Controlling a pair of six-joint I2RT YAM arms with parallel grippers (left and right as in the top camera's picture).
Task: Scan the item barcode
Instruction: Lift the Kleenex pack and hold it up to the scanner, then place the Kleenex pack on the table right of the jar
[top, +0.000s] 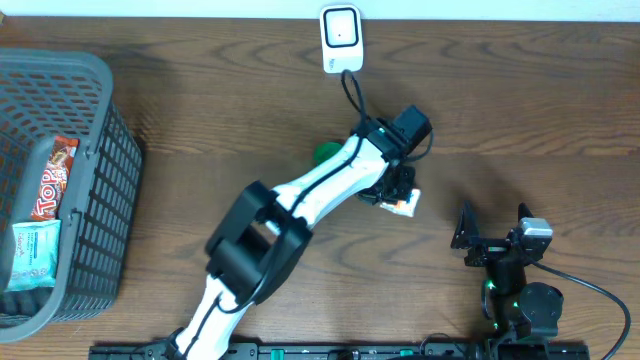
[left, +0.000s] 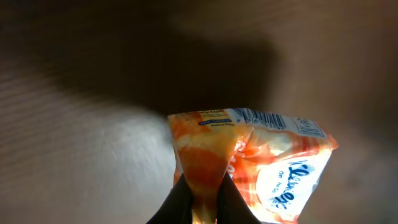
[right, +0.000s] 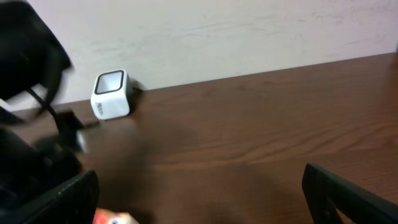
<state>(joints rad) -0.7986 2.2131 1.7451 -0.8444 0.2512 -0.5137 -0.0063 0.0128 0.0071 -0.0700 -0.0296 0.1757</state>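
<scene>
The item is an orange-and-white tissue packet (left: 273, 162) with a barcode (left: 261, 116) along its upper edge. My left gripper (left: 205, 205) is shut on the packet's bottom corner and holds it above the wooden table. From overhead the packet (top: 405, 205) shows just below the left gripper (top: 398, 192), mid-table, well in front of the white scanner (top: 340, 38) at the far edge. My right gripper (top: 494, 226) stands open at the lower right with nothing in it. Its wrist view shows the scanner (right: 111, 94) by the wall and a corner of the packet (right: 115, 218).
A grey mesh basket (top: 110, 70) at the left holds a red snack bar (top: 52, 180) and a pale green packet (top: 35, 255). A green object (top: 325, 153) peeks out behind the left arm. The left arm's black cable (top: 352, 95) runs along the arm.
</scene>
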